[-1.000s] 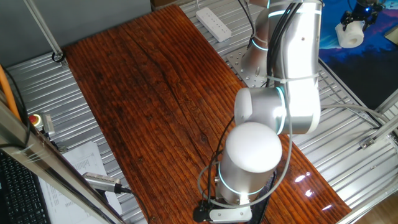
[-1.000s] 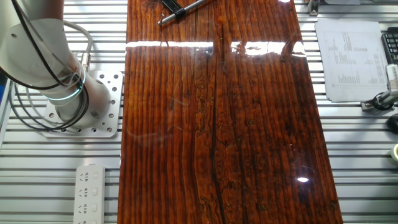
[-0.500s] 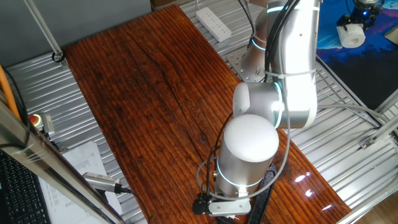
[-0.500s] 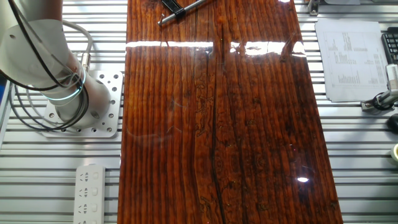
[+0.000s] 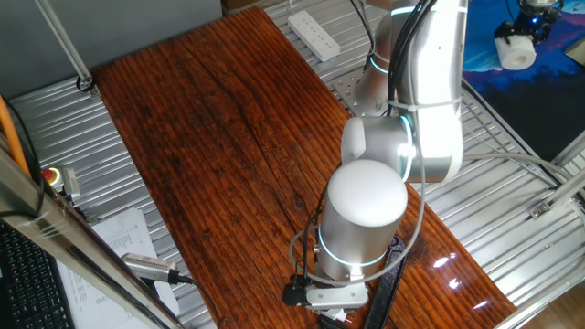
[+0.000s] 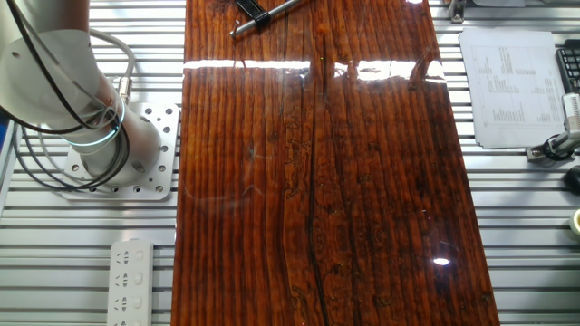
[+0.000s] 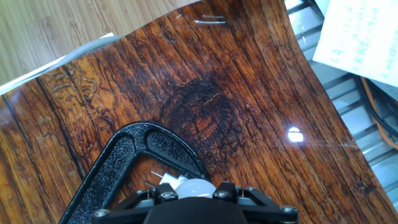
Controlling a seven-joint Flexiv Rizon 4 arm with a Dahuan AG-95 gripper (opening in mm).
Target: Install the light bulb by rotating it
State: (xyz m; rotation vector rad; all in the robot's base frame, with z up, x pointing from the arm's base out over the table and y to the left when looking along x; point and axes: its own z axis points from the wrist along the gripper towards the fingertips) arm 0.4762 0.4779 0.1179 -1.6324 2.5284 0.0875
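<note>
In the hand view the light bulb (image 7: 194, 186) shows as a small white dome low in the frame, sitting right between my two black fingertips (image 7: 160, 195). My gripper (image 7: 193, 190) is shut on the bulb's dome. The bulb's screw base is hidden. A black clamp (image 7: 124, 163) lies on the wooden table (image 7: 205, 93) around the bulb, its arms running to the lower left. In one fixed view the arm's wrist (image 5: 366, 219) stands over the table's near end and hides the gripper and bulb; a black clamp bar (image 5: 386, 279) shows beside it.
A white power strip (image 5: 313, 34) lies beyond the table's far end, and it also shows in the other fixed view (image 6: 130, 281). Printed paper (image 6: 506, 74) and a metal tool (image 5: 151, 266) lie beside the table. The arm's base (image 6: 100, 136) stands on the slatted frame.
The arm's wrist has shifted slightly left and up in the fixed view. Nothing has changed in the other fixed view.
</note>
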